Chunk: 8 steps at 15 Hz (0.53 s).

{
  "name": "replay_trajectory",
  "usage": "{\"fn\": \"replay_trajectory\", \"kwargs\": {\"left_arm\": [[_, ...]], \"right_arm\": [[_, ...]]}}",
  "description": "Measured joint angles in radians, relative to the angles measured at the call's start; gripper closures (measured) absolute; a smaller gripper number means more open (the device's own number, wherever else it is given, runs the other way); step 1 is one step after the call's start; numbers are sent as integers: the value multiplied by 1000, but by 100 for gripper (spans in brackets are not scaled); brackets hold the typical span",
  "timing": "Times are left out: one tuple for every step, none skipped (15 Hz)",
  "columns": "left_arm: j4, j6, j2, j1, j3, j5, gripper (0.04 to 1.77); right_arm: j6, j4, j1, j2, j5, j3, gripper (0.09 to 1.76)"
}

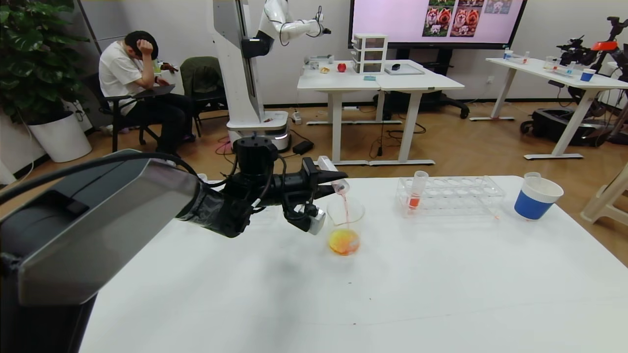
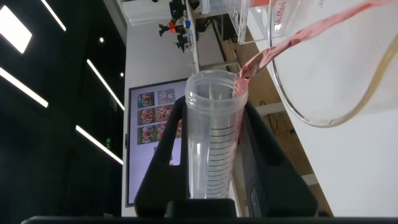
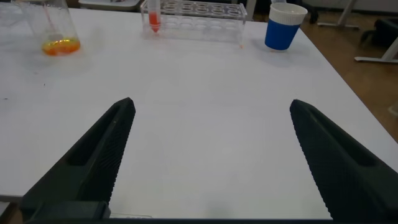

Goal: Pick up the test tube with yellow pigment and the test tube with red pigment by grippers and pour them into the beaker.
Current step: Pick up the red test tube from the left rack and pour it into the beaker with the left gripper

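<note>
Jaws: our left gripper point(image 1: 327, 185) clamps the test tube with red pigment point(image 1: 335, 177); right gripper point(image 3: 211, 155) gapes idle.
Tube: tipped over the beaker point(image 1: 345, 230), pouring.
Handling: we judge it light, slick, fragile; grip mid-barrel.

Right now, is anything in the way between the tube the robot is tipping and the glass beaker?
Nothing visible is. The left end effector holds the small clear test tube with red pigment tilted above the clear glass beaker, and red liquid streams straight in.

Left pincer point(image 1: 327, 182) reaches forward, wrist rolled, fingers clamped; right pincer point(image 3: 208, 155) hangs spread wide.
</note>
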Motion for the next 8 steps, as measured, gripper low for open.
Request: {"fn": "replay_trajectory", "kwargs": {"left_arm": [[-1,15,-1,0,-6,0,131],[-1,25,-2,-1,-10,0,131],[-1,33,-3,-1,-12,0,131],[-1,44,-4,-1,-14,0,131],[-1,53,-6,-1,-15,-1,131],[-1,64,-7,-1,-15,0,131],[-1,77,-9,-1,-15,0,131],[-1,81,-12,-1,-14,-2,131]], "right_arm": [[0,0,0,0,0,0,11],[0,0,0,0,0,0,11],[0,0,0,0,0,0,11],[0,0,0,0,0,0,11],[0,0,0,0,0,0,11],[0,0,0,0,0,0,11],[0,0,0,0,0,0,11],[0,0,0,0,0,0,11]]}}
